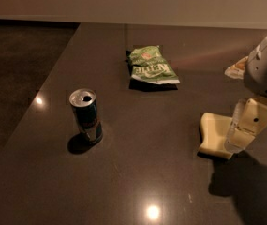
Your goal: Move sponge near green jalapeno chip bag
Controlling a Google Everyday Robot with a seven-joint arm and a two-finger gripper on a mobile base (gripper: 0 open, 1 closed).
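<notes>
Hanging low over the right side of the dark table (161,182), the cream-coloured gripper (241,137) is still above the right edge of the sponge (215,135) and covers that side of it. Whether it is spread or closed is something I cannot tell from here. Its grey wrist housing (266,71) is cut off by the right border, and the arm above it is out of sight. Behind the housing the gripper's other finger (235,68) peeks out.

The sponge, pale yellow with a curved left side, lies on the table well apart from the green jalapeno chip bag (151,67). The bag lies crumpled toward the far middle of the table, with white lettering that cannot be read, a small red-orange mark near its top and a dark edge beneath it.

An opened dark drink can (86,115) stands upright at the left, well apart from both, its label indistinct. Bare tabletop lies between sponge and bag. A heavy shadow (250,191) spreads under the gripper, and a bright glint (152,212) sits near the front edge. Brown floor (16,69) shows at the left.
</notes>
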